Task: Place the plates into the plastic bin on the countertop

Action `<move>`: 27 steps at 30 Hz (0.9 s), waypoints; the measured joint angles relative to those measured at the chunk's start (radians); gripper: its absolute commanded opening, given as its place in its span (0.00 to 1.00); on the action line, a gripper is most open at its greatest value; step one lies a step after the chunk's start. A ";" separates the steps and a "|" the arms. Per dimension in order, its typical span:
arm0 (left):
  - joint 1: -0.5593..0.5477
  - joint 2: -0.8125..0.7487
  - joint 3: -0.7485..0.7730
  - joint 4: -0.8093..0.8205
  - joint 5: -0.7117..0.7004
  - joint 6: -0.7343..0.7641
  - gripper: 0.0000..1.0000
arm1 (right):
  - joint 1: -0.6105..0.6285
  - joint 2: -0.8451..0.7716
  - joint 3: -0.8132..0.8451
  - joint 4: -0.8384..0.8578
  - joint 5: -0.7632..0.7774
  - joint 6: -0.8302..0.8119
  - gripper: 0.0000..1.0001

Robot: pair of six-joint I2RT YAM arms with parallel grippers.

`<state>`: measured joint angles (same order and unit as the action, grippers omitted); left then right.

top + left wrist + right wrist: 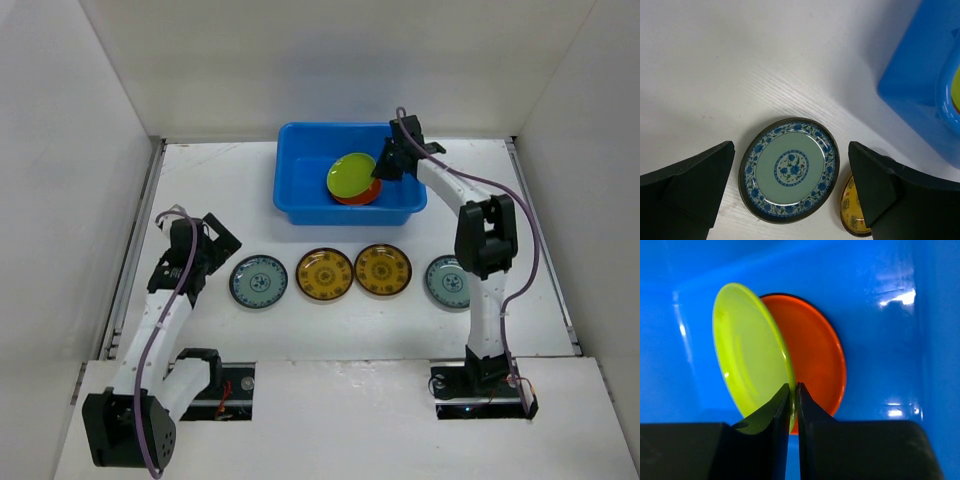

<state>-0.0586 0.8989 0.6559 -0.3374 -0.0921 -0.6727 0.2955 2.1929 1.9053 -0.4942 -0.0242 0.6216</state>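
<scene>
Counting the plates in view gives six: four are laid flat in a row on the countertop (300, 330), and two are seen inside the one plastic bin (300, 190).

From left to right, the row is made up of the left pale blue-green plate (259, 281), the left yellow-brown plate (324, 274), the right yellow-brown plate (383, 269) and the right pale blue-green plate (443, 283). The last of these is partly covered by the right arm (485, 240). Neighbouring plates are set near one another without touching.

Two arms are counted. The left arm (165, 300) is bent at the left side of the countertop. The left gripper (215, 240) is held with its fingers spread wide, and in its wrist view the left pale blue-green plate is framed below and between them.

The right arm is stretched forward to the bin's right end, with the right gripper (793, 390) pointed down into it. Its fingers are pressed close together, pinching the rim of the lime green plate (750, 360).

The bin is placed at the far middle of the countertop. The lime green plate is held tilted in it, leaning over the orange plate (815, 360), which is lying on the bin's floor about midway between its ends. A thin dark edge is seen along the orange plate's upper rim; what it belongs to cannot be told.
</scene>
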 measured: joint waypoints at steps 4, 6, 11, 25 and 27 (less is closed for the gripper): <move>0.000 0.023 -0.024 -0.003 0.022 -0.014 1.00 | 0.000 0.010 0.000 -0.012 0.034 -0.023 0.32; 0.000 0.036 -0.030 -0.003 0.034 -0.022 1.00 | -0.001 0.010 0.000 -0.016 0.053 -0.032 0.42; 0.000 0.063 -0.040 0.003 0.055 -0.035 1.00 | 0.002 0.010 0.000 -0.015 0.113 -0.065 0.63; 0.008 0.103 -0.109 0.008 0.133 -0.070 0.97 | 0.052 -0.289 -0.173 0.105 0.146 -0.121 0.70; 0.008 0.092 -0.128 -0.006 0.132 -0.075 0.97 | 0.059 -0.344 -0.211 0.138 0.140 -0.121 0.70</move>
<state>-0.0505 0.9905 0.5282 -0.3435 0.0402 -0.7479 0.3542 1.8488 1.6939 -0.3561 0.1154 0.5011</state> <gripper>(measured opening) 0.973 0.700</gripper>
